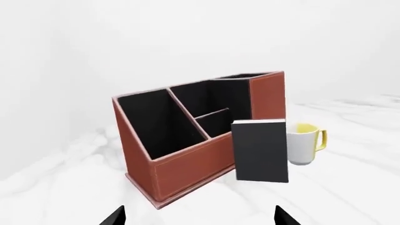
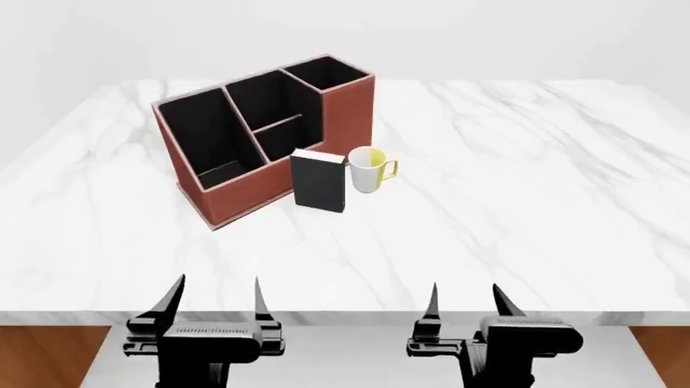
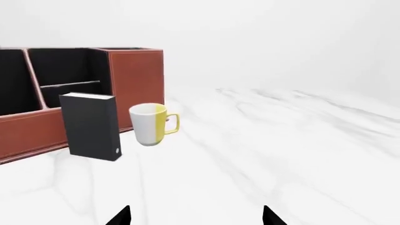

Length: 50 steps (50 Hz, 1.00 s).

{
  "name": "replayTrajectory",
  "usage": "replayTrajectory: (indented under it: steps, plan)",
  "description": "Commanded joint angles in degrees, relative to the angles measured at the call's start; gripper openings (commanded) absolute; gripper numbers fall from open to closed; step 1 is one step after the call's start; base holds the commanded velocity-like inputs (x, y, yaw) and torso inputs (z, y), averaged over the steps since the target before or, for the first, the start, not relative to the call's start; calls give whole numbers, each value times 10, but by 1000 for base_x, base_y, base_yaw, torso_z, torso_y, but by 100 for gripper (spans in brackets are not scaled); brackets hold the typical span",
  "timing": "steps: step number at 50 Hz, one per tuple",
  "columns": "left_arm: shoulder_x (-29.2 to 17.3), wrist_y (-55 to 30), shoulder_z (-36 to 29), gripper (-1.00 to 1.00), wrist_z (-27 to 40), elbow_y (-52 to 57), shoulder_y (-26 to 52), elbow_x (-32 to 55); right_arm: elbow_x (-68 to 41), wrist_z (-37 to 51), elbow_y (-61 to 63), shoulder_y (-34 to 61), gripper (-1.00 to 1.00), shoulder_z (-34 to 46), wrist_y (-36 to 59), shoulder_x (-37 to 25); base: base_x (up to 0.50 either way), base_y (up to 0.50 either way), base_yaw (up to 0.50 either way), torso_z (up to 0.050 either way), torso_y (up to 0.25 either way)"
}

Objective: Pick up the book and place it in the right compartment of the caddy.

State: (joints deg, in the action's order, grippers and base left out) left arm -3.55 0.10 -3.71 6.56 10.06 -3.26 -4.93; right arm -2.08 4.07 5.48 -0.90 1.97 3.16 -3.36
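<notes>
The black book (image 2: 319, 181) (image 1: 261, 150) (image 3: 91, 125) stands upright on the marble table, right in front of the reddish-brown caddy (image 2: 239, 194) (image 1: 187, 164) (image 3: 25, 131). The caddy's tallest end section, the right compartment (image 2: 332, 74) (image 1: 247, 77) (image 3: 125, 48), is at its far right end. My left gripper (image 2: 219, 297) (image 1: 198, 216) hangs open at the table's near edge, well short of the book. My right gripper (image 2: 466, 301) (image 3: 196, 216) is open too, level with it to the right. Both hold nothing.
A white-and-yellow mug (image 2: 369, 169) (image 1: 304, 143) (image 3: 151, 124) stands just right of the book, handle pointing right. The marble table (image 2: 539, 178) stretches wide to the right; its front edge lies just behind my fingertips.
</notes>
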Motion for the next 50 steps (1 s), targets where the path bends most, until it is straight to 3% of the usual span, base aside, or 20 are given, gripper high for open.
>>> replayTrajectory:
  steps: [1, 13, 20, 50]
  plan:
    - [-18, -46, 0, 100, 20, 119, -30, -16, -25, 13, 99, -23, 100, -2, 40, -16, 0, 0, 0, 0, 0]
    - [-23, -105, 26, 100, 25, 233, -55, 23, -63, 20, 239, -54, 100, -7, 102, -31, 0, 0, 0, 0, 0]
    - [-27, -102, 26, 100, 30, 236, -56, 31, -84, 20, 252, -55, 100, -10, 116, -37, 18, 0, 0, 0, 0]
    - [-46, -106, 14, 100, 56, 248, -62, 42, -109, 34, 247, -51, 100, 4, 138, -54, 499, 0, 0, 0, 0]
